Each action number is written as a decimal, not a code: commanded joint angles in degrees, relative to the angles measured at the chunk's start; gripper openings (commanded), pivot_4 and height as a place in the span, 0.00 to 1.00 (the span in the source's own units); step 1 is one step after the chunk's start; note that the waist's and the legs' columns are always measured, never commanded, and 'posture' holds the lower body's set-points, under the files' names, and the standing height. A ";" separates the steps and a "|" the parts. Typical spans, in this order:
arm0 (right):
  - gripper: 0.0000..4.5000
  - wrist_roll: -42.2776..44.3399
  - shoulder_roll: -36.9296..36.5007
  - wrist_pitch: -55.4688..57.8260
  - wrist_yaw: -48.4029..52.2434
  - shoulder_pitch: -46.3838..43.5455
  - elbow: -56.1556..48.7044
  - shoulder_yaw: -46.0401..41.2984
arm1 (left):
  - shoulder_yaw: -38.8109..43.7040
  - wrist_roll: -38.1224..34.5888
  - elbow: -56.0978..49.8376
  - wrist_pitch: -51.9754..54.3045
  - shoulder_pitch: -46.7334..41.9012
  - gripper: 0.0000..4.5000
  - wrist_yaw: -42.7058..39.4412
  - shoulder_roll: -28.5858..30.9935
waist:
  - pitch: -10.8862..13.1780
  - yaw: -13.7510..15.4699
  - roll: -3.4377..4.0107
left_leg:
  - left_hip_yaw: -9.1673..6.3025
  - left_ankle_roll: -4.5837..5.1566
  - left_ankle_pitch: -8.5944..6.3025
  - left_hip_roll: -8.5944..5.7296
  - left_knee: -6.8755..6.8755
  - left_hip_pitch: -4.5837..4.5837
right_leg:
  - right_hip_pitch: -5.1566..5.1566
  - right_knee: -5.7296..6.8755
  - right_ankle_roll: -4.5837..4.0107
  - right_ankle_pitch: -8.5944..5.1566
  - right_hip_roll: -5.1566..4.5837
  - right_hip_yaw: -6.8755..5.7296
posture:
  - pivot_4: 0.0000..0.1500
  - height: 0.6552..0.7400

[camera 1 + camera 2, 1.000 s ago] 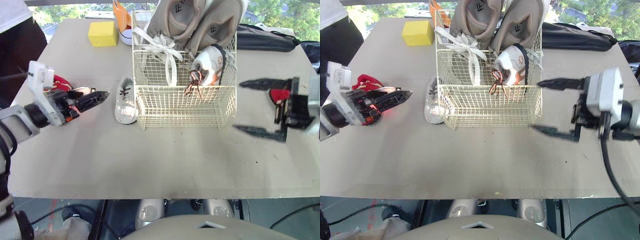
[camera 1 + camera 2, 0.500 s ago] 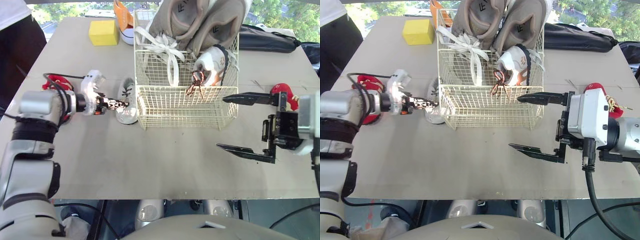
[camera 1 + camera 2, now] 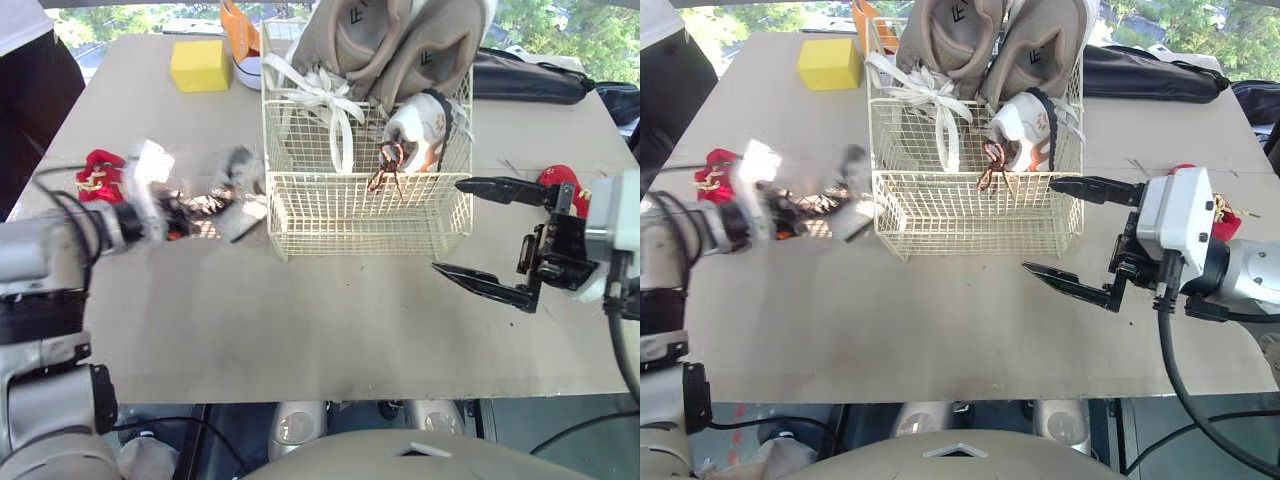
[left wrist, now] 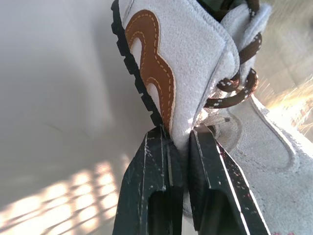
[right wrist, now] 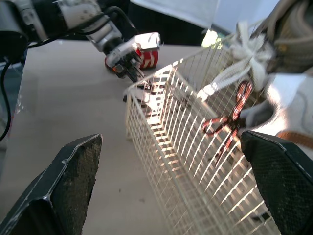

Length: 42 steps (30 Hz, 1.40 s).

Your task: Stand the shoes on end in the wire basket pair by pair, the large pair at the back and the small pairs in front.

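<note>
Left wrist view: the left gripper (image 4: pixel 178 133) is clamped on the rim of a small shoe (image 4: pixel 182 63), white with a tan patch and brown laces, over the bench (image 4: pixel 58 98). From the head, the held shoe shows blurred just left of the basket (image 3: pixel 365 215). The basket holds the large pair (image 3: pixel 400 45) on end at the back and a matching shoe (image 3: pixel 420 125) front right. The right gripper (image 3: pixel 450 225) hangs with fingers wide apart near the basket's right front corner
</note>
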 commanded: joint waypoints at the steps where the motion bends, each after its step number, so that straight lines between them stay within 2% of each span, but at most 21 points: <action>1: 1.00 -0.37 0.99 -3.00 2.29 0.50 1.61 -1.46 | 10.87 -2.91 -17.11 -11.16 -0.82 0.01 6.40 -4.52 | -0.01 0.31 -0.01 | -0.07 0.00 0.00 -0.04 0.00 0.00 | 0.05 0.00 0.00 0.00 -0.08 -0.06 | 1.00 1.00; 3: 1.00 -1.02 1.89 -4.04 2.68 0.77 2.84 -1.58 | 10.54 -1.32 -24.13 -22.73 -1.12 0.01 5.48 -7.90 | -0.01 0.54 -0.01 | -0.10 0.00 0.00 -0.13 0.02 0.03 | 0.14 -0.01 -0.01 0.01 -0.22 -0.12 | 1.00 1.00; 5: 1.00 -2.14 2.89 -5.59 2.96 1.43 3.52 -1.95 | 8.05 -0.21 -27.48 -27.23 -3.35 0.01 9.28 -11.31 | -0.01 0.79 -0.01 | -0.09 0.00 0.00 -0.16 0.04 0.07 | 0.22 -0.05 -0.02 0.02 -0.26 -0.14 | 1.00 1.00; 9: 1.00 -3.91 3.77 -6.55 1.57 3.22 2.65 -2.65 | -2.85 10.33 -28.43 -41.64 -3.20 0.01 11.75 -16.33 | -0.07 1.03 0.27 | -0.05 0.00 0.01 -0.20 0.07 0.30 | 0.40 -0.01 -0.02 0.02 0.02 -0.15 | 1.00 1.00; 14: 1.00 -3.54 3.52 -6.13 -0.39 6.10 -0.08 -5.16 | -13.32 25.45 -19.02 -64.41 -2.19 0.01 14.72 -22.31 | -0.07 1.18 0.31 | 0.16 0.02 0.00 -0.14 0.03 0.53 | 0.50 -0.01 -0.03 0.02 0.31 -0.02 | 1.00 1.00; 20: 1.00 -1.66 2.95 -4.74 -4.12 11.08 -5.17 -10.54 | -18.49 39.77 -6.45 -85.64 -0.39 0.01 22.68 -25.34 | -0.08 1.27 0.30 | 0.21 0.05 -0.02 -0.11 -0.02 0.56 | 0.50 -0.02 -0.03 0.02 0.30 0.01 | 1.00 1.00; 26: 1.00 0.37 2.95 -3.05 -9.09 15.95 -8.98 -15.22 | -23.78 42.64 -0.47 -91.97 3.69 0.01 24.67 -28.32 | -0.12 1.40 0.28 | 0.22 0.20 -0.10 -0.11 0.01 0.49 | 0.50 -0.04 -0.02 0.03 0.20 -0.04 | 1.00 1.00; 27: 1.00 0.55 2.82 -2.88 -9.62 16.46 -9.42 -15.62 | -24.48 40.32 -0.72 -90.74 4.67 0.17 22.87 -28.40 | -0.12 1.39 0.28 | 0.23 0.21 -0.11 -0.11 0.01 0.50 | 0.50 -0.05 -0.01 0.03 0.18 -0.03 | 1.00 1.00; 29: 1.00 1.79 2.48 -2.49 -10.62 17.12 -9.88 -16.42 | -24.35 37.68 -1.93 -88.49 6.03 0.28 21.81 -28.43 | -0.24 1.41 0.41 | 0.19 0.21 -0.11 -0.10 0.03 0.52 | 0.51 -0.04 -0.02 0.03 0.17 -0.07 | 1.00 1.00; 35: 1.00 3.33 1.24 -2.78 -10.62 17.47 -9.49 -16.81 | -21.16 28.75 -13.02 -77.43 12.94 0.92 17.82 -23.93 | -0.35 0.94 0.60 | 0.23 0.45 -0.26 -0.01 0.00 0.87 | 0.76 0.00 -0.26 -0.12 0.15 0.01 | 1.00 1.00; 36: 1.00 3.35 1.24 -3.01 -10.38 17.41 -9.18 -16.63 | -20.51 27.18 -14.67 -75.48 13.91 0.99 17.24 -23.00 | -0.36 0.86 0.62 | 0.23 0.45 -0.26 0.00 0.00 0.88 | 0.75 0.00 -0.26 -0.12 0.16 0.02 | 1.00 1.00; 38: 1.00 3.26 1.20 -3.34 -9.72 16.92 -8.24 -15.95 | -19.01 23.26 -18.23 -71.26 16.00 0.99 15.77 -20.93 | -0.36 0.60 0.63 | 0.20 0.44 -0.25 0.01 -0.01 0.88 | 0.75 0.01 -0.26 -0.13 0.16 0.03 | 1.00 1.00; 42: 1.00 3.03 0.85 -2.34 -10.44 13.69 -5.14 -12.59 | -14.50 9.26 -26.12 -57.56 20.28 0.99 11.88 -15.46 | -0.33 0.07 0.64 | 0.19 0.43 -0.25 0.00 -0.01 0.84 | 0.74 -0.01 -0.25 -0.14 0.17 0.02 | 1.00 1.00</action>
